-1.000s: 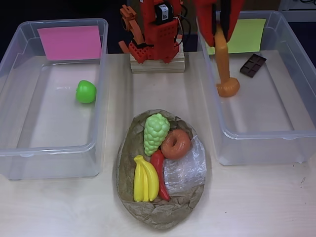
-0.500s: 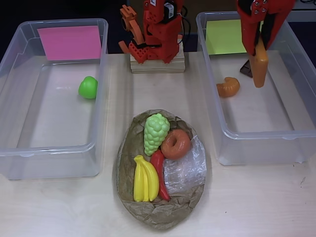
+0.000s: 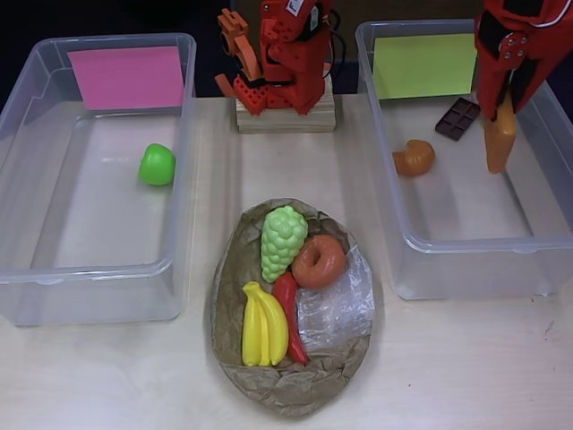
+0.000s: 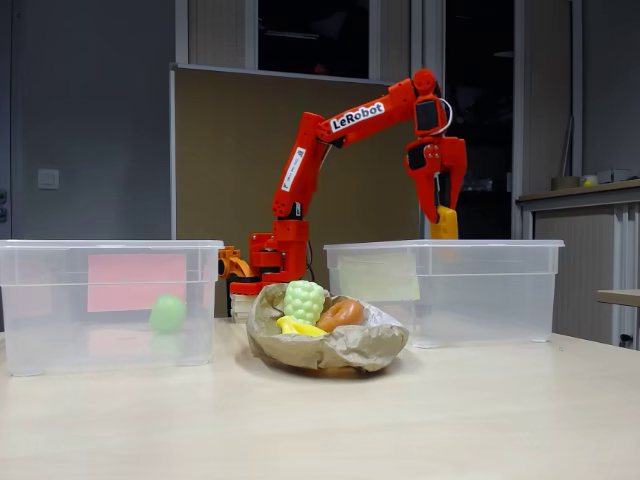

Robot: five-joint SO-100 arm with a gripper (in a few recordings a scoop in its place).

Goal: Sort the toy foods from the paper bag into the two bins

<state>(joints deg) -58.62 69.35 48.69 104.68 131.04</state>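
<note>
Your jaws (image 3: 498, 143) hang over the bin with the yellow-green label (image 3: 537, 244), at the right back of the worktop (image 3: 466, 367) in the overhead view. You cannot tell how wide they are open, and an orange object shows in them. Down in that bin lie the orange croissant (image 3: 414, 158) and the chocolate bar (image 3: 457, 117). The green apple (image 3: 157, 165) sits in the bin with the pink label (image 3: 89, 269) on the left. The paper bag (image 3: 291, 381) lies near the front edge, between the bins. It holds the green grapes (image 3: 282, 240), brown donut (image 3: 318, 262), red chili (image 3: 289, 309) and yellow bananas (image 3: 263, 327).
</note>
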